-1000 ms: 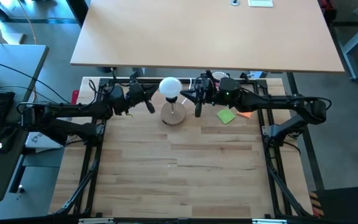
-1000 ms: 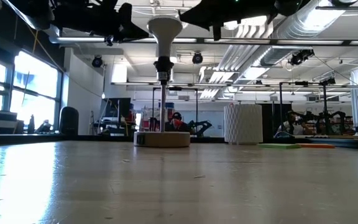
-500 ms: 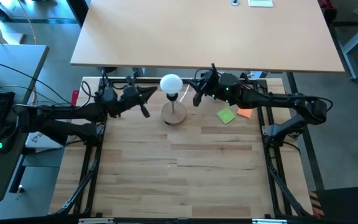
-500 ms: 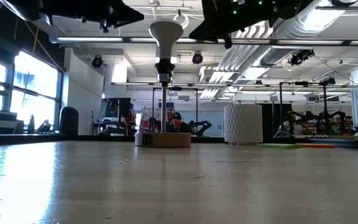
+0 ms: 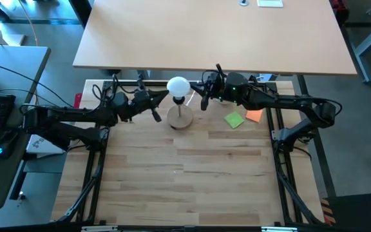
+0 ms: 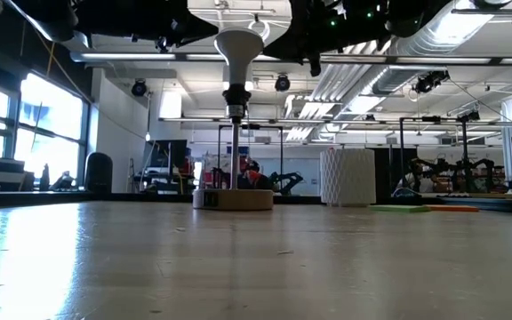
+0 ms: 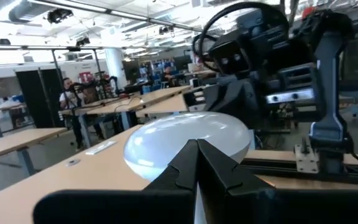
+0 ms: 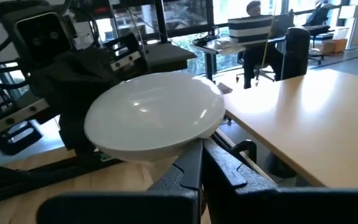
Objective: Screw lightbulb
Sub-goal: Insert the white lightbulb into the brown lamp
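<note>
The wooden table [image 5: 185, 174] carries a round wooden stand [image 5: 180, 120] whose post holds the lightbulb [image 5: 178, 86] upright in its socket. The left gripper [image 5: 160, 101] hangs just to one side of the globe, fingers pressed together, holding nothing. The right gripper [image 5: 203, 95] hangs just beside the opposite side, fingers likewise together. Beyond the right gripper lie a green note [image 5: 234, 120] and an orange one [image 5: 254, 116].
</note>
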